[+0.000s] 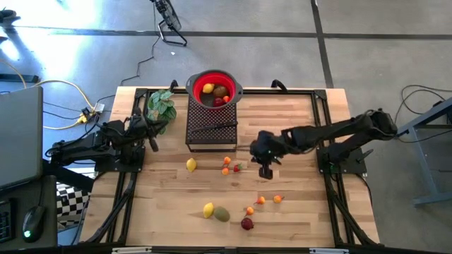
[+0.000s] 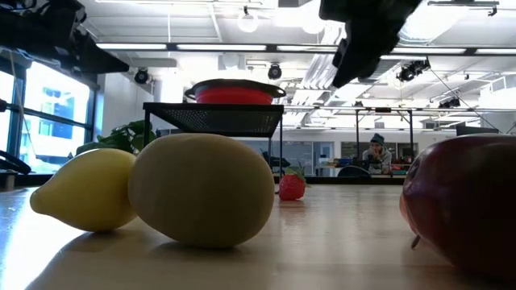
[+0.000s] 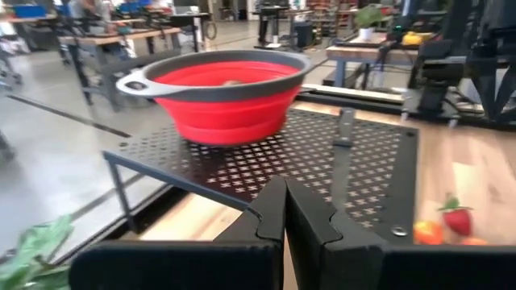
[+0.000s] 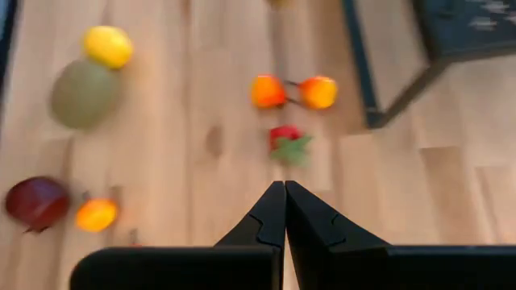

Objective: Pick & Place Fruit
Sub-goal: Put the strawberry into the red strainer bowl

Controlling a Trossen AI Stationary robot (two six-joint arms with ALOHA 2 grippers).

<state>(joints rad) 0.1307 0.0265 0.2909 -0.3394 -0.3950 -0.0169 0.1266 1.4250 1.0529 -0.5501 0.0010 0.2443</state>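
Bare wooden table (image 1: 311,134) right of black rack (image 1: 212,127); scattered fruit (image 1: 226,166) crowds centre front.

A grey concrete floor (image 1: 282,42) with dark seams surrounds the wooden table (image 1: 296,212), cables trailing across it. Beyond, ceiling lights (image 2: 250,20) brighten an open workshop; a window (image 2: 48,121) glows, and a seated person (image 2: 376,153) works at benches.

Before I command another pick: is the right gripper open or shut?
Shut and empty: the right gripper has its fingertips touching, nothing between them.
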